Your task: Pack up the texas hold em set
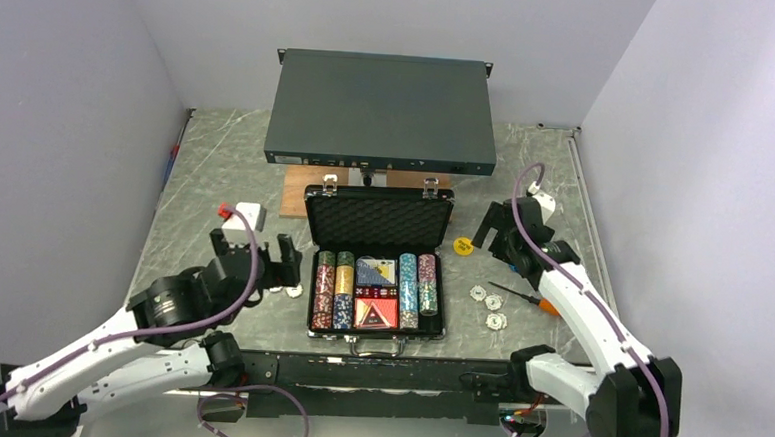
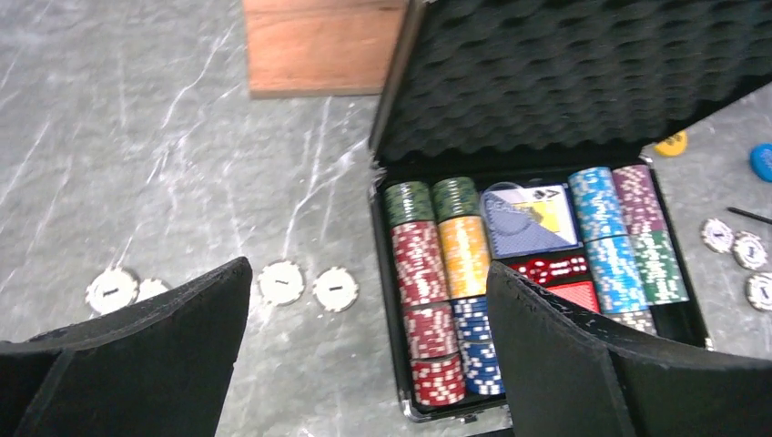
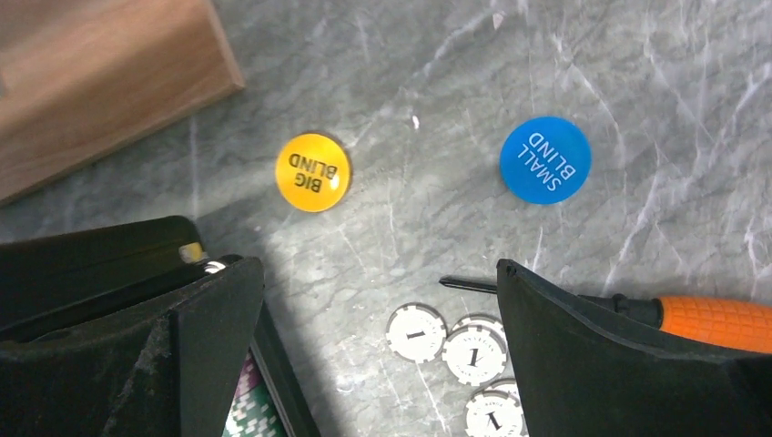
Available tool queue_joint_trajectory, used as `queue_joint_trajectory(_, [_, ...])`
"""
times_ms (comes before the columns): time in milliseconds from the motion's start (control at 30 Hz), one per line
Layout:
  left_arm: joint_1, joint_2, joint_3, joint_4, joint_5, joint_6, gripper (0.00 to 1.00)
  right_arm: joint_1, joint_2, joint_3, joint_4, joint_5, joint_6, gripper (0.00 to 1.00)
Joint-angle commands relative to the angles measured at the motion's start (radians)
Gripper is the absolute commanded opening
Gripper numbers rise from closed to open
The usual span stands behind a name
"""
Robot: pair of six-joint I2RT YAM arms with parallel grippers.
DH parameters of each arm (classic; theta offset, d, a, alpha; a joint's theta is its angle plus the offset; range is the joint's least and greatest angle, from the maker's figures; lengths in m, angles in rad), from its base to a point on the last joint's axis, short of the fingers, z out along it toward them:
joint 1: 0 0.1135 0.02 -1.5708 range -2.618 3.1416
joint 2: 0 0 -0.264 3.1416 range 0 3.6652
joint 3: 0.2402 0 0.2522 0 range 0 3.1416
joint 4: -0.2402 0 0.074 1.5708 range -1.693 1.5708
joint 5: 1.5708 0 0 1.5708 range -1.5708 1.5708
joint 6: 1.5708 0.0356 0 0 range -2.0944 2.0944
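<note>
l claw point(image 2: 369, 266) is spread wide w/ nothing between its fingers, hanging high over the table point(image 1: 216, 159) just left of the briefcase point(image 1: 378, 221); r claw point(image 3: 380, 265) is likewise released and empty, over the marble on the case's right side. the case sits mid-table, lid up and tilted back showing egg-crate foam, handle toward the arm bases. inside i see chip rows point(image 2: 428, 300) down the left and right, a card deck point(image 2: 528, 218) in the middle, red dice point(image 2: 551, 268) just below it. loose bits outside: a row of white chips point(image 2: 282, 282) on the table left of the case, near the l claw; a white chip cluster point(image 3: 416, 333) on the right, beside the tip of the orange-handled screwdriver point(image 3: 719, 323); yellow big blind disc point(image 3: 312, 172) near the lid's right corner, blue small blind disc point(image 3: 544, 160) apart from it, further right. wooden board point(image 1: 295, 189) lies behind the case, big grey rack box point(image 1: 382, 111) behind that
</note>
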Motion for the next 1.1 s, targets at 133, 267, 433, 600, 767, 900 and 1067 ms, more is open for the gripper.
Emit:
queue_joint_trajectory(133, [0.057, -0.158, -0.030, -0.089, 0.011, -0.065, 0.99, -0.003, 0.302, 0.166, 0.019, -0.077, -0.026, 1.00])
queue_joint_trajectory(267, [0.058, -0.140, -0.055, -0.085, 0.044, -0.032, 0.99, 0.002, 0.461, 0.244, 0.015, -0.131, -0.018, 0.92])
queue_joint_trajectory(433, [0.058, -0.132, -0.113, -0.048, 0.082, -0.006, 0.99, 0.033, 0.531, 0.248, 0.041, -0.121, 0.032, 0.87])
queue_joint_trajectory(600, [0.058, -0.145, -0.136, 0.014, 0.107, 0.040, 0.99, 0.061, 0.444, 0.116, 0.193, -0.070, 0.084, 0.84])
queue_joint_trajectory(767, [0.058, -0.148, -0.142, 0.013, 0.093, 0.038, 0.99, 0.061, 0.330, -0.075, 0.448, -0.056, 0.091, 0.81])
queue_joint_trajectory(900, [0.058, -0.146, -0.147, 0.014, 0.093, 0.035, 0.99, 0.061, 0.307, -0.184, 0.637, -0.049, 0.106, 0.81])
queue_joint_trajectory(1067, [0.058, -0.143, -0.145, 0.006, 0.091, 0.030, 0.99, 0.061, 0.384, -0.197, 0.713, -0.053, 0.081, 0.72])
